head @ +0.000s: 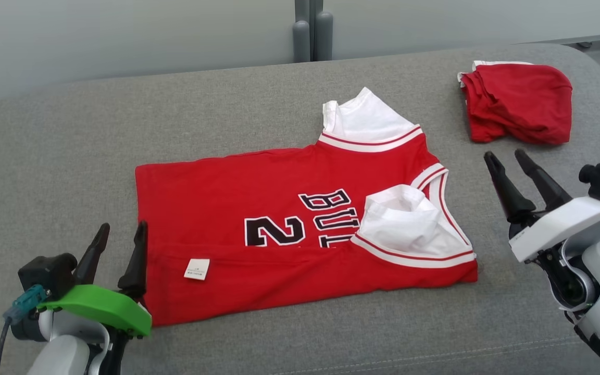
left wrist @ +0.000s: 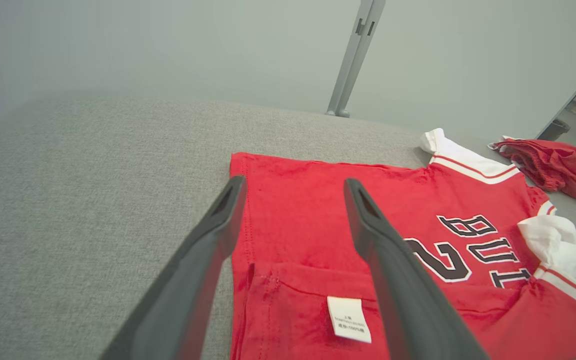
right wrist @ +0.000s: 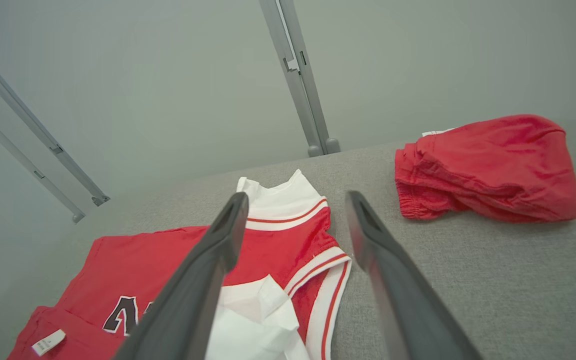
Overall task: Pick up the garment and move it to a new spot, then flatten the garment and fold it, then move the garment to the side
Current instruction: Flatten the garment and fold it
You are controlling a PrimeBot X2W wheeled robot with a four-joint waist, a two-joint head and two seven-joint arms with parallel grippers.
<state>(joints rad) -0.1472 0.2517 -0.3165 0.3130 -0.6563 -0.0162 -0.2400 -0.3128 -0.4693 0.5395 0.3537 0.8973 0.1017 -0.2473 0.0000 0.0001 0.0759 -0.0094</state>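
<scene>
**A:** ok so what's lying where, biggest first?

**B:** The grey cushion (head: 71, 156) is running under everything, under both sets of fingers too. On it the red jersey (head: 258, 219) is lying flat and sideways. Its hem end is sitting right at the left gripper (head: 123, 225) and its collar end is pointing toward the right gripper (head: 504, 154). The near long edge is lying folded up over the front.

**A:** and the other red thing?

**B:** That's a red bundle (head: 519, 104), and it's sitting just past the right fingertips, well apart from the jersey.

**A:** is either gripper holding anything?

**B:** Nope. Both are standing wide open and gripping nothing. In the left wrist view the jersey's hem corner is showing in the gap between the left fingers, with the outer finger lining up along the hem edge. Can't tell if those tips are actually touching the cloth or just hovering over it. The right fingers are hanging off to the side of the collar end, with bare cushion showing between them and the jersey.

**A:** smaller bits?

**B:** One white sleeve (head: 409, 224) is lying crumpled on top of the jersey front, on the inner side of the right fingers. The other sleeve (head: 365, 117) is sticking out past the far edge. Smallest is a white label (head: 197, 269) on the folded-up strip. It's sitting just beside the left gripper's inner finger and low in the gap between the fingers in its wrist view.
</scene>
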